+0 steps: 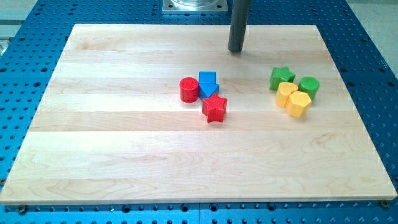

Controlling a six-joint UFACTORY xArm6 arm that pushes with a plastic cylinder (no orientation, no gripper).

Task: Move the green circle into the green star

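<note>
The green circle (309,87) sits at the view's right on the wooden board, touching the yellow blocks. The green star (282,78) lies just left of it, a small gap between them, touching the yellow heart-like block (286,94). A yellow hexagon (298,104) sits below the circle. My tip (236,50) is near the view's top centre, up and left of the green star, apart from all blocks.
A red cylinder (189,89), a blue block (208,83) and a red star (215,108) cluster at the board's centre. The wooden board (124,137) lies on a blue perforated table (18,205). A metal mount (194,5) is at the top.
</note>
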